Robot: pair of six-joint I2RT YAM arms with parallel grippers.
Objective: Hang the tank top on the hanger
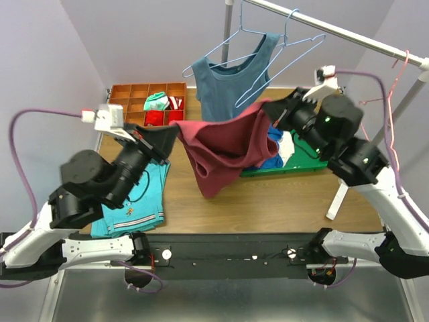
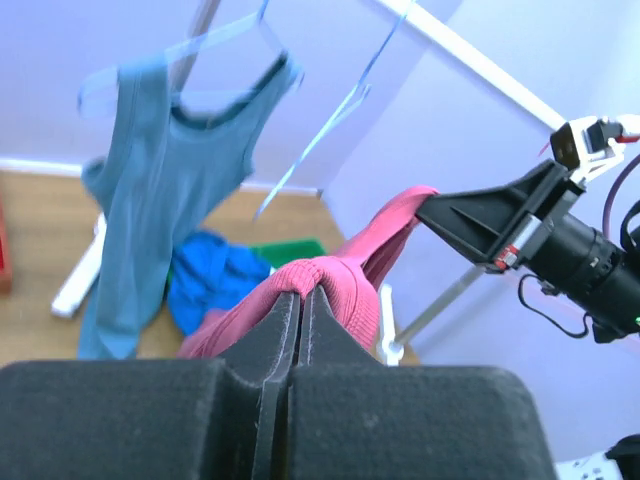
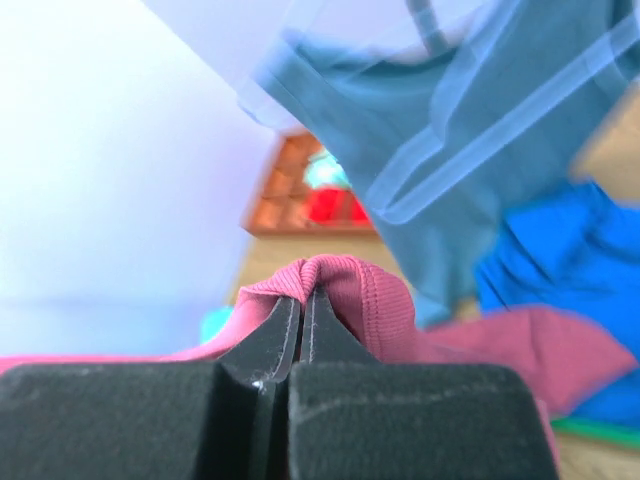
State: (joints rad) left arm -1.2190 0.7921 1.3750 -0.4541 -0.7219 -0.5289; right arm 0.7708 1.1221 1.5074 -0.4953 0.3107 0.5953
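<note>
The maroon tank top (image 1: 221, 151) hangs stretched in the air between my two grippers, above the table. My left gripper (image 1: 175, 129) is shut on its left edge; the left wrist view shows the pads (image 2: 285, 320) pinching a ribbed fold (image 2: 345, 285). My right gripper (image 1: 273, 113) is shut on the other edge; the right wrist view shows the fold (image 3: 370, 295) between its fingers (image 3: 280, 330). The empty light-blue wire hanger (image 1: 285, 64) hangs on the rod just above and behind the top, blurred in the right wrist view (image 3: 480, 130).
A slate-blue tank top (image 1: 231, 80) hangs on a twin blue hanger left of the empty one. A pink hanger (image 1: 402, 67) hangs far right on the rod (image 1: 335, 23). A bright blue garment (image 1: 275, 157) lies on a green board (image 1: 298, 164). Teal shorts (image 1: 134, 198) and an orange divided tray (image 1: 137, 94) sit at left.
</note>
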